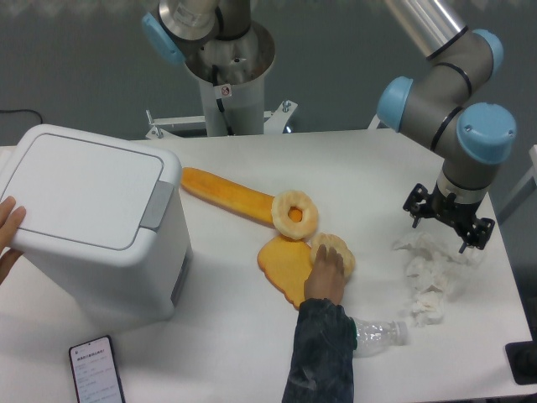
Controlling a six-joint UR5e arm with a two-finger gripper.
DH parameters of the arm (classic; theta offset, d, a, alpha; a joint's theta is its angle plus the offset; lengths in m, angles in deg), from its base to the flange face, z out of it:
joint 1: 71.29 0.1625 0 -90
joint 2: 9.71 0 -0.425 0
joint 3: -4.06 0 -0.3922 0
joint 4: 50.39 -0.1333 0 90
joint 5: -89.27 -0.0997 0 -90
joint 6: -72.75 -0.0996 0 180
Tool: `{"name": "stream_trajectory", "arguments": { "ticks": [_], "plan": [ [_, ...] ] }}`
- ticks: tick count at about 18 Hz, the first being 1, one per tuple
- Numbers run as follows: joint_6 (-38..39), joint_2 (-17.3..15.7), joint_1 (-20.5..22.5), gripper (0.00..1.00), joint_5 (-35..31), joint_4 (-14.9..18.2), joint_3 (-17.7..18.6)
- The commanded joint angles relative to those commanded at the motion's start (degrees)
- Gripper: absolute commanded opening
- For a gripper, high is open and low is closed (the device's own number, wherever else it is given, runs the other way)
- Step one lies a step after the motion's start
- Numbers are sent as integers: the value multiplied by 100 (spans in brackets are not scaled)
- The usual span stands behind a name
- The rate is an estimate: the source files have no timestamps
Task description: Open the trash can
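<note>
From my feed the trash can [92, 222] sits at the left edge of the worktop [226, 336], closer to the far-left corner than the near one. It's a big white boxy bin with rounded corners, and I see a flat lid with a thin dark seam running round it. The lid lies flush and closed. A grey push tab [156, 204] sits on the lid's right side, facing the middle of the worktop. A hand [8, 231] reaches in from the left edge and touches the bin's left side.

My gripper [446, 217] hangs near the right edge of the worktop, well apart from the bin, just above a heap of crumpled white tissue [426, 273]. I see dark finger parts pointing down, but I cannot tell whether they are spread or closed, and I see nothing held in them.

Around the middle I see a long orange baguette-shaped toy [222, 191], a ring-shaped doughnut [294, 215] resting on its end, and a flat orange piece [285, 264]. A second hand [325, 270] in a dark sleeve rests on another doughnut [336, 249]. A clear plastic bottle [379, 334] lies beside that sleeve, and a phone [95, 370] lies at the near edge by the bin
</note>
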Motion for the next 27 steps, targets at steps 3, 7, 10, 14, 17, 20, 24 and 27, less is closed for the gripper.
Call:
{"name": "stream_trajectory", "arguments": {
  "ticks": [3,7,10,14,17,20,24,27],
  "plan": [
    [-9,-53,9,100,26,0,9],
    [-18,-70,-18,100,79,-18,61],
    [-18,-220,-9,100,1,-9,211],
    [35,-342,-79,100,-343,-192,518],
    [262,-518,-141,100,-220,-290,563],
    [1140,-712,-140,96,314,-246,597],
    [1667,-1230,-482,69,536,-115,799],
    [2643,-1511,-886,46,571,0,791]
  ]
}}
